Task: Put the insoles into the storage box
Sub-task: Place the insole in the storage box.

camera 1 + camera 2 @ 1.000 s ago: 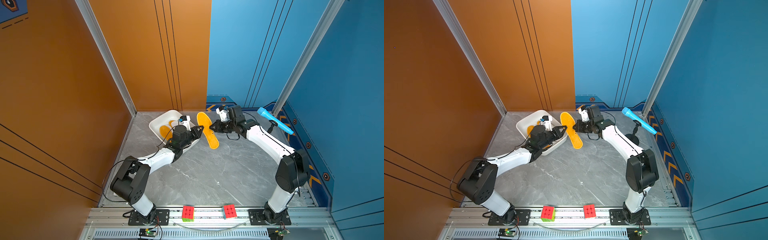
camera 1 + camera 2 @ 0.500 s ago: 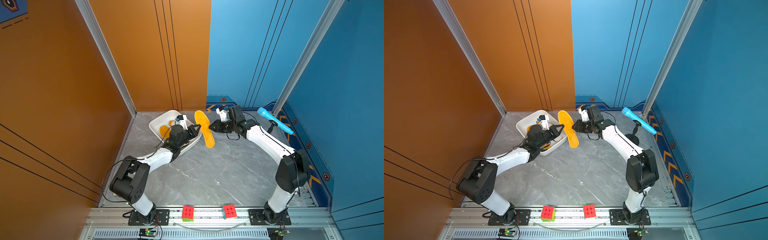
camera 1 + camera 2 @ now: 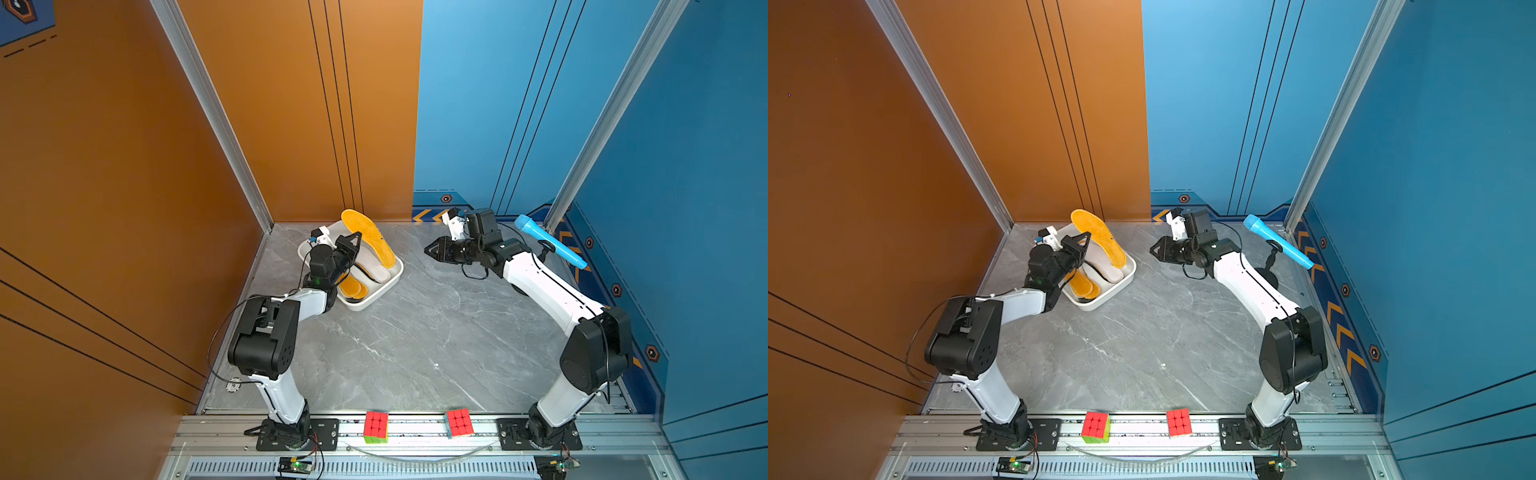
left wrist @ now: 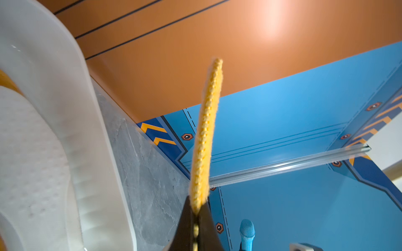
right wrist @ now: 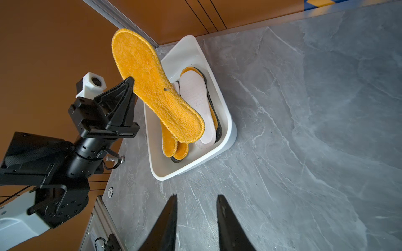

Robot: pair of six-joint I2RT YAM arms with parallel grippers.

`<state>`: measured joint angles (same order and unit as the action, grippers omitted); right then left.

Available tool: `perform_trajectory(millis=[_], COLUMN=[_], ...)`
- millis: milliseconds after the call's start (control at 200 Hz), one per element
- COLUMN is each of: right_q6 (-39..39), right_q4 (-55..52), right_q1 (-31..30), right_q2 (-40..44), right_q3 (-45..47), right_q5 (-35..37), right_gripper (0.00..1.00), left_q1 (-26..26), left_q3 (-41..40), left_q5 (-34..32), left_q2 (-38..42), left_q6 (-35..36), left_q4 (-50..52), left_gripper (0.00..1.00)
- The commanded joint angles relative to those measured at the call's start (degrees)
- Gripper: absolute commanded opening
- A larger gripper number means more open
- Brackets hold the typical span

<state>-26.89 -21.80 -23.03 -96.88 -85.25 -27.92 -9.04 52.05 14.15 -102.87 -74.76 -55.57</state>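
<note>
Over the box (image 3: 382,293), an orange insole (image 3: 370,237) is pinched by its edge in the left fingers (image 3: 352,243), closed tight; its long axis is laid along the box's length, far end raised. Well apart, the right fingers (image 3: 434,250) are seen partly parted and empty.

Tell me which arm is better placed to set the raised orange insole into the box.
Left. The left gripper is shut on the orange insole, holding it over the storage box. The right gripper is open and empty, off to the side.
</note>
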Motion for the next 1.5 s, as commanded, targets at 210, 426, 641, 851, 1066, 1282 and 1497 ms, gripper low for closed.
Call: perform_trajectory(millis=[210, 426, 641, 851, 1066, 1282, 1497], right_q6=[-0.35, -0.95, -1.67, -1.67, -1.67, -1.71, -2.02], right_q4=[0.7, 1.91, 3.58, 3.96, 4.28, 4.48, 5.07], right_q1=[2.15, 2.46, 2.6, 3.33, 3.78, 4.26, 4.57], right_q2=[2.71, 2.5, 2.84, 3.28, 3.19, 3.19, 3.63], right_q3=[3.08, 4.16, 6.37, 7.05, 7.64, 8.04, 8.95], right_q5=[-1.34, -1.67, -1.86, -2.0, -2.31, -2.57, -2.49], right_gripper=[0.33, 0.33, 0.33, 0.33, 0.33, 0.33, 0.34], left_q1=[1.92, 1.58, 1.71, 1.83, 2.87, 3.92, 5.07], left_q3=[3.45, 8.51, 10.84, 12.31, 13.54, 14.72, 16.54], left_q5=[-1.97, -1.87, -0.99, 0.4, 2.37, 6.01, 8.63], left_q2=[-2.42, -4.45, -8.31, -9.2, -9.72, -9.64, -8.56], left_q6=[0.1, 2.77, 2.14, 3.34, 3.78, 3.12, 6.35], left_q4=[5.9, 14.89, 16.07, 20.09, 22.81, 24.69, 32.58], left_gripper=[0.0, 0.0, 0.0, 0.0, 0.0, 0.0, 0.0])
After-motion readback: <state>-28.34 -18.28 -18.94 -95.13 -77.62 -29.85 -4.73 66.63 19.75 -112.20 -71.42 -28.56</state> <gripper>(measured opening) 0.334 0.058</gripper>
